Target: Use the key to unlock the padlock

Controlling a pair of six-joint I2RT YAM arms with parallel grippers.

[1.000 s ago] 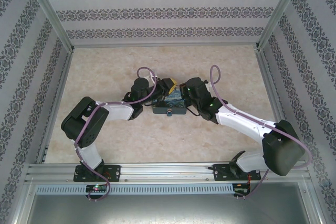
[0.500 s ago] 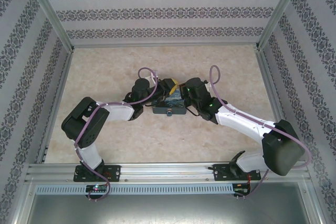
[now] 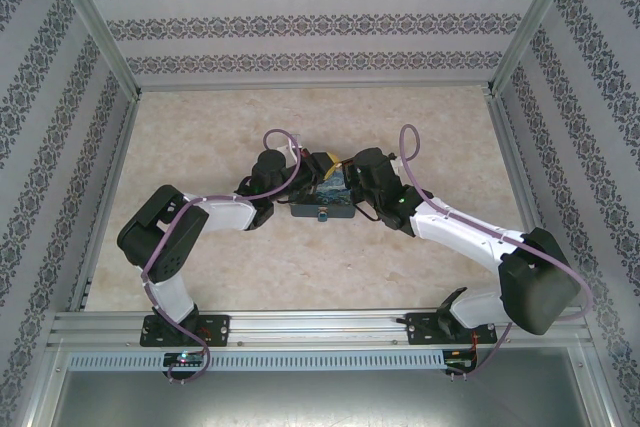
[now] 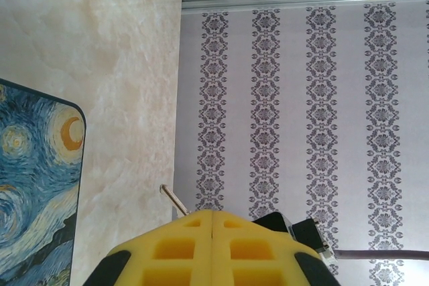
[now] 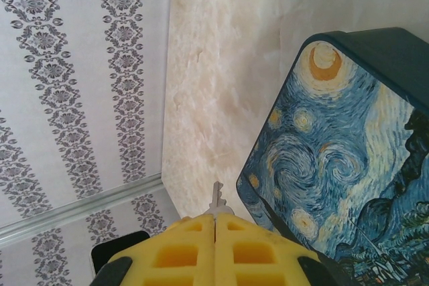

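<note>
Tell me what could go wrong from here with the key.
1. The right gripper pinches the key with just a short length sticking out; pushed against anything, it may twist or slip.
2. The left gripper is shut, and a thin silvery rod juts out beside it. I cannot tell what it belongs to, so lining the key up may fail.
</note>
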